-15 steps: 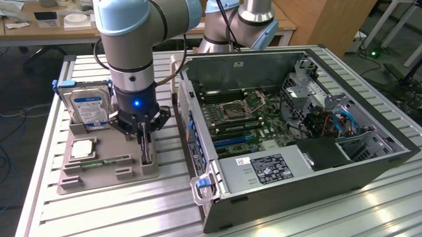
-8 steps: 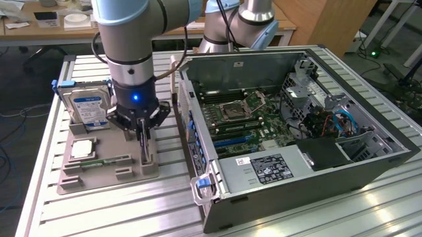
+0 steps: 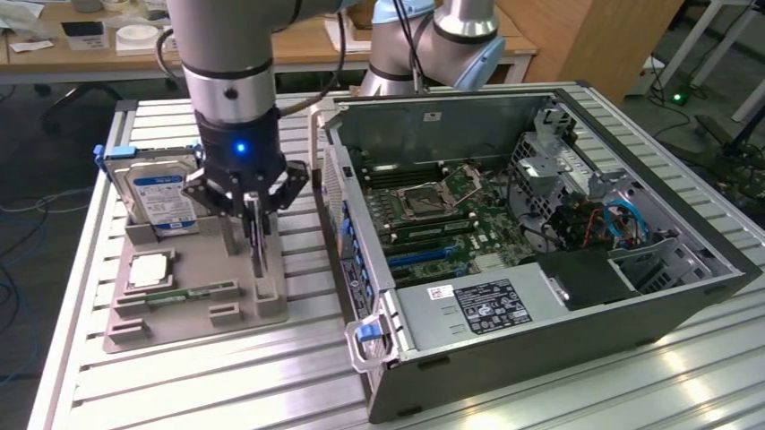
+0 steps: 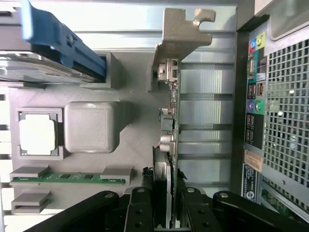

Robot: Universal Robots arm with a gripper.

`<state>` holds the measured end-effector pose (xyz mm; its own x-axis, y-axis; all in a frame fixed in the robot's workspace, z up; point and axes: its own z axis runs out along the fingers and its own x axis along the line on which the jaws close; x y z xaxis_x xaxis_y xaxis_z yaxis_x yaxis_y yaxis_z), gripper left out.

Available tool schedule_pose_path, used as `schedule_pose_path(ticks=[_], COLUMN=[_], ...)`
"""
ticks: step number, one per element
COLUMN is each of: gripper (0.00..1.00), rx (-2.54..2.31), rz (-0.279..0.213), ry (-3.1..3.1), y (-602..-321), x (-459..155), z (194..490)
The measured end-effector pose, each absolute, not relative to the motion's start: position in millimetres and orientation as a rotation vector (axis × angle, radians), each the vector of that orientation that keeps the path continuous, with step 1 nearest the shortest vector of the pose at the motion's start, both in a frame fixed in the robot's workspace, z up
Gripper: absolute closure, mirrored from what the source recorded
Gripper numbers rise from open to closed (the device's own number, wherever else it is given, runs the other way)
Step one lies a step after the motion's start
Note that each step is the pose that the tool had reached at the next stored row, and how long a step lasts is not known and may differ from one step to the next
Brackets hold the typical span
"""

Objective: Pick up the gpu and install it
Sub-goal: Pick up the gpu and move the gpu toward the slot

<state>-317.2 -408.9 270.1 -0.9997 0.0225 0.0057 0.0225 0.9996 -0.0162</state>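
The gpu [image 3: 256, 240] hangs on its edge from my gripper just above the grey holder tray [image 3: 179, 324], close to the open computer case [image 3: 669, 309]. In the wrist view the gpu [image 4: 170, 121] shows edge-on, a thin green board with a dark heatsink and a silvery end bracket [image 4: 179, 36] at its far end. My gripper [image 3: 253, 213] reaches straight down over the card. Its black fingers [image 4: 141, 212] sit against both faces of the card, so the gripper [image 4: 166, 195] is shut on it. The card's lower edge is now out of the tray's slot.
The tray holds a silver hard drive [image 3: 161, 193] with a blue-white label, a processor chip [image 3: 150, 269] and a narrow green memory stick [image 3: 192, 293]. The case lies open, with its motherboard [image 3: 436, 215] facing up. A second arm's base [image 3: 449, 45] stands behind the case.
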Motion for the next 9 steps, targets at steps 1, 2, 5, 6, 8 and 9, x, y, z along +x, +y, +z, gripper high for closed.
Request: schedule_pose_path(ticks=[1, 2, 5, 6, 8, 9], gripper=[0.73, 0.73, 0.73, 0.73, 0.73, 0.73], rx=[-0.035, -0.035, -0.035, -0.035, -0.035, -0.035], rz=[0.025, 0.025, 0.025, 0.025, 0.025, 0.025], ry=[-3.135, -3.135, -3.135, -3.135, -3.135, -3.135], y=[-408.9, -408.9, -408.9, -408.9, -408.9, -408.9], x=[-317.2, -317.2, -317.2, -317.2, -317.2, -317.2], z=[274.5, 279.1, 293.0, 297.5, 306.4, 310.9])
